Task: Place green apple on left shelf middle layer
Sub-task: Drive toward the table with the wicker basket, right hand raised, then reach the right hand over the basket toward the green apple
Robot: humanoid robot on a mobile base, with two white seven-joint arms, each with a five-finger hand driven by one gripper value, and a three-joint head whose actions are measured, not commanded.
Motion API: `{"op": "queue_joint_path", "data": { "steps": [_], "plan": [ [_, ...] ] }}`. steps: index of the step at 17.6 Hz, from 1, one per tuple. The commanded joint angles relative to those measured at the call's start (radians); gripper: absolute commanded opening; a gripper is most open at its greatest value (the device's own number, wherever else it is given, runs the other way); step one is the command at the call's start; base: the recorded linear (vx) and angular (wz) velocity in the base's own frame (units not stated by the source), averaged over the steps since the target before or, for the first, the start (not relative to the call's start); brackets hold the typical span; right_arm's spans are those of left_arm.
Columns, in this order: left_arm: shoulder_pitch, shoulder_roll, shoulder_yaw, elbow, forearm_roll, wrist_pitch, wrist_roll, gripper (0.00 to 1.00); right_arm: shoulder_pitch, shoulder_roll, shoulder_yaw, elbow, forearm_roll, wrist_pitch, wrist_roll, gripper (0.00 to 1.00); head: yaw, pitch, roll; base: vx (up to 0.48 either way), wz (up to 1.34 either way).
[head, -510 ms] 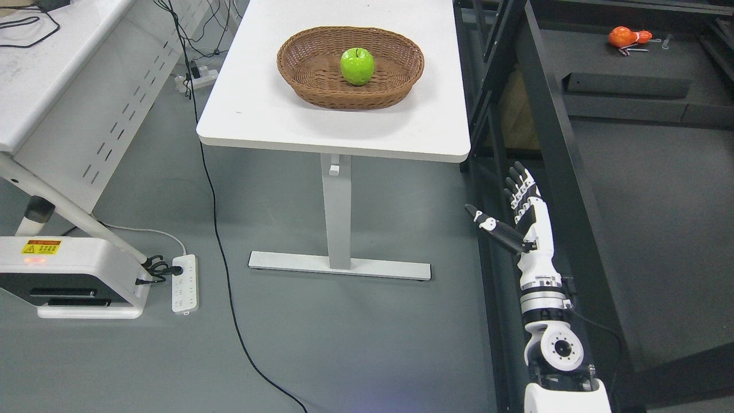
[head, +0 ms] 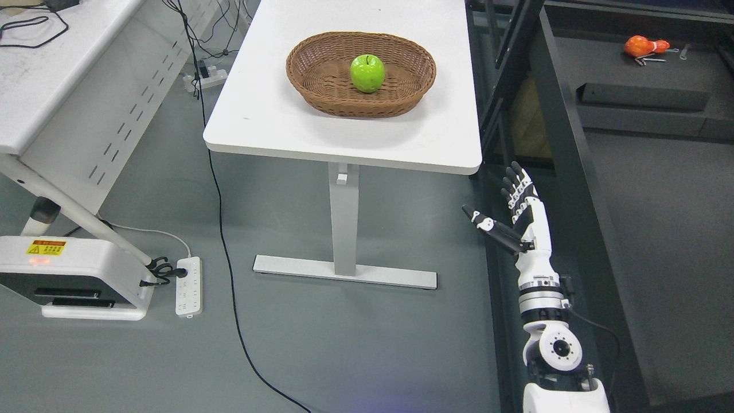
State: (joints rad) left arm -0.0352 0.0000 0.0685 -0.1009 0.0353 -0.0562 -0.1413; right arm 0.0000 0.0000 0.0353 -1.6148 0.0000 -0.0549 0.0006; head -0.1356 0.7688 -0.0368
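A green apple (head: 367,73) lies in the middle of a brown wicker basket (head: 321,86) on a white table (head: 275,126). My right hand (head: 504,212) is raised below and to the right of the table's near right corner, well short of the basket. Its fingers are spread, the thumb points left, and it holds nothing. The left arm does not show.
A dark metal shelf frame (head: 565,149) runs along the right side, next to my right arm. An orange object (head: 643,45) lies on a dark shelf at the top right. A white bench (head: 34,74), power strip (head: 189,285) and black cable (head: 229,287) occupy the floor at left.
The whole picture has shifted a little right and down, so the camera has moved. My right hand keeps the same open pose, slightly nearer the table's corner in the picture.
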Motion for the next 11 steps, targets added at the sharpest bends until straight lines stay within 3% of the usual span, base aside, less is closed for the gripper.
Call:
{"op": "queue_joint_path", "data": {
  "steps": [1,2,5,9,11],
  "plan": [
    [0.0,0.017,0.001,0.0,0.0,-0.001,0.0,1.0,0.017,-0.017,0.003,0.001,0.001,-0.002,-0.001,1.0,0.0,0.0,0.0,0.111,0.11],
    [0.0,0.017,-0.003,0.0,0.0,-0.001,0.0,1.0,0.008,-0.053,0.006,0.001,0.084,-0.012,-0.001,1.0,0.0,0.0,0.0,0.142,0.1],
    [0.0,0.017,-0.003,0.0,0.0,-0.001,0.0,1.0,-0.063,-0.191,0.037,0.0,0.643,-0.016,-0.014,1.0,0.0,0.0,0.0,0.141,0.09],
    [0.0,0.017,0.001,0.0,0.0,-0.001,0.0,1.0,-0.06,-0.23,0.023,-0.052,0.649,-0.023,-0.016,1.0,0.0,0.0,0.0,0.178,0.12],
    [0.0,0.017,0.001,0.0,0.0,-0.001,0.0,1.0,-0.058,-0.219,0.021,-0.076,0.644,-0.089,-0.008,1.0,0.0,0.0,0.0,0.2,0.13]
  ]
}}
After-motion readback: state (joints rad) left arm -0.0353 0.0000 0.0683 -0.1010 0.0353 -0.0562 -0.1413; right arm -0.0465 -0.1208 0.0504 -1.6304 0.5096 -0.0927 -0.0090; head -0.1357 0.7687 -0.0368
